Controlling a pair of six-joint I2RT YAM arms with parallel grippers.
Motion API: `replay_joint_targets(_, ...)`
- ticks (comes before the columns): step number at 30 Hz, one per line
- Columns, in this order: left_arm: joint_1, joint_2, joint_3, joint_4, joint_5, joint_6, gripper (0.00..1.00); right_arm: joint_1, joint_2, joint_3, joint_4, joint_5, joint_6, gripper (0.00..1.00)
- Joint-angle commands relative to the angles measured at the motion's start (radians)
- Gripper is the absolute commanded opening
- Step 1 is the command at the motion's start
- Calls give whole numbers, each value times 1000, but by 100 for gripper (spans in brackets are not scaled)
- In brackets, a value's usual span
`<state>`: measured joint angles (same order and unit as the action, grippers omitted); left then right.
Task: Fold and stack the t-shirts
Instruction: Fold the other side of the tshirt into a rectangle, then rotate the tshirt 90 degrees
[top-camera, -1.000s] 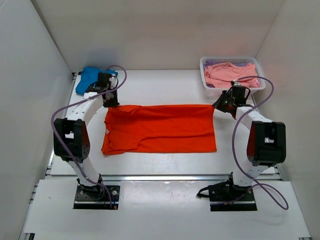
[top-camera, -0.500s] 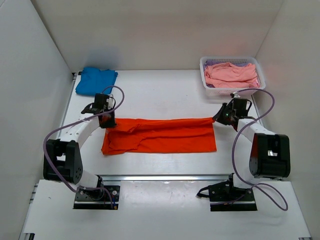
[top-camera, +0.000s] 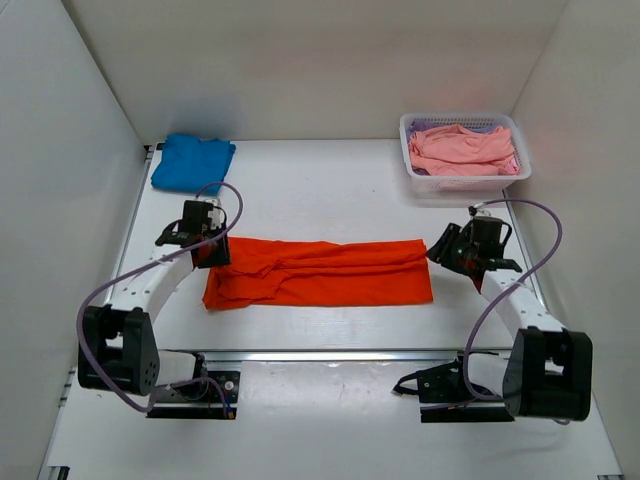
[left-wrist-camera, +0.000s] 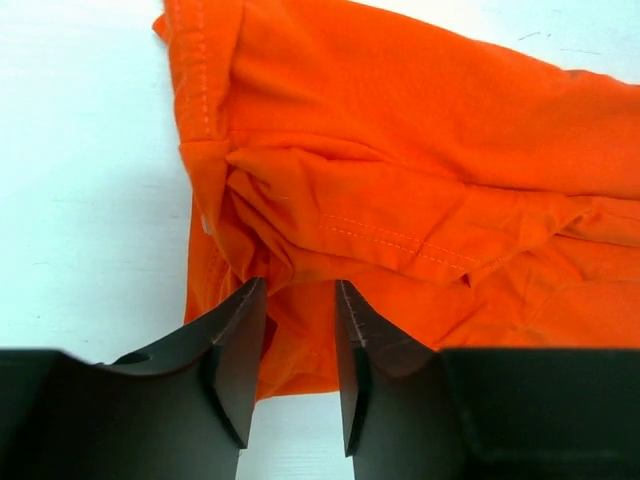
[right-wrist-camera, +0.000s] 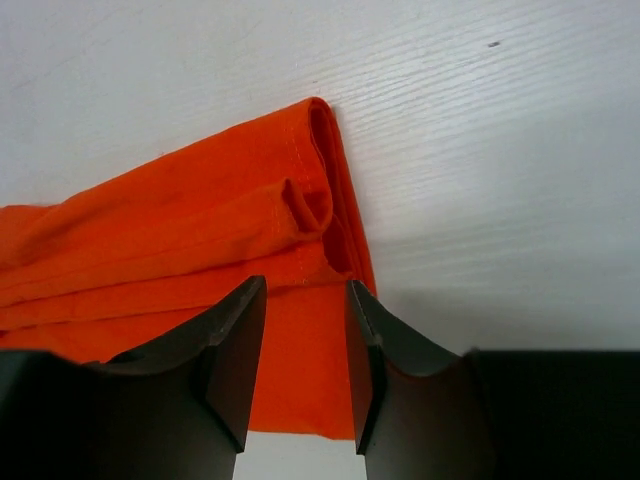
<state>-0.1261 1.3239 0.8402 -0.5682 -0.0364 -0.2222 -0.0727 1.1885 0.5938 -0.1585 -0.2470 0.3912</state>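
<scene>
The orange t-shirt (top-camera: 320, 275) lies on the table as a long band, its far edge folded over toward the near side. My left gripper (top-camera: 212, 256) sits at the band's left end, open, its tips just above bunched orange cloth (left-wrist-camera: 400, 150); nothing is pinched between them (left-wrist-camera: 298, 285). My right gripper (top-camera: 437, 250) is at the right end, also open (right-wrist-camera: 305, 285), over the doubled hem of the orange t-shirt (right-wrist-camera: 150, 240). The blue t-shirt (top-camera: 192, 162) lies folded at the far left. Pink t-shirts (top-camera: 460, 148) fill the basket.
The white lattice basket (top-camera: 470, 183) stands at the far right, just beyond my right arm. White walls close in the table on the left, right and back. The table's near edge runs in front of the orange band.
Both grippers came toward the near side, dragging the orange shirt's far edge over itself, so the spread shirt is now a narrower band. Their jaws now stand parted.
</scene>
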Motion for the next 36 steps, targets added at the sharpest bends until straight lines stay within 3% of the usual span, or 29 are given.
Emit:
replay_joint_targets(1,6,-92,-24,21,-14,-37,45,1,-96,12,-59,72,14,35)
replay_joint_targets(5,-21,-98,-17,10,16,-55,42,11,-45,95,-27,54,-20,35)
replay_joint_targets(10,-154,-29,-47,57,0,-121,40,54,202,262,8,-52,-103,17)
replay_joint_targets(13,-165,42,-59,105,0,-155,39,68,350,353,-18,-80,-127,1)
replay_joint_targets(22,-172,366,89,122,-17,-154,37,172,474,347,-176,-34,-65,0)
replay_joint_targets(26,-175,558,379,64,-10,-140,36,218,470,330,-291,23,9,0)
replay_joint_targets(27,-182,748,695,-32,-4,-117,31,267,423,266,-335,76,105,0)
replay_joint_targets(29,-193,834,774,-79,1,-105,28,310,380,218,-314,89,165,0)
replay_joint_targets(30,-196,885,944,-110,-5,-100,26,359,367,163,-274,98,204,0)
replay_joint_targets(34,-213,1355,1802,-443,-11,-77,19,623,251,32,-122,192,475,0)
replay_joint_targets(36,-195,1326,1681,-345,99,-138,16,704,230,-29,-40,192,586,1)
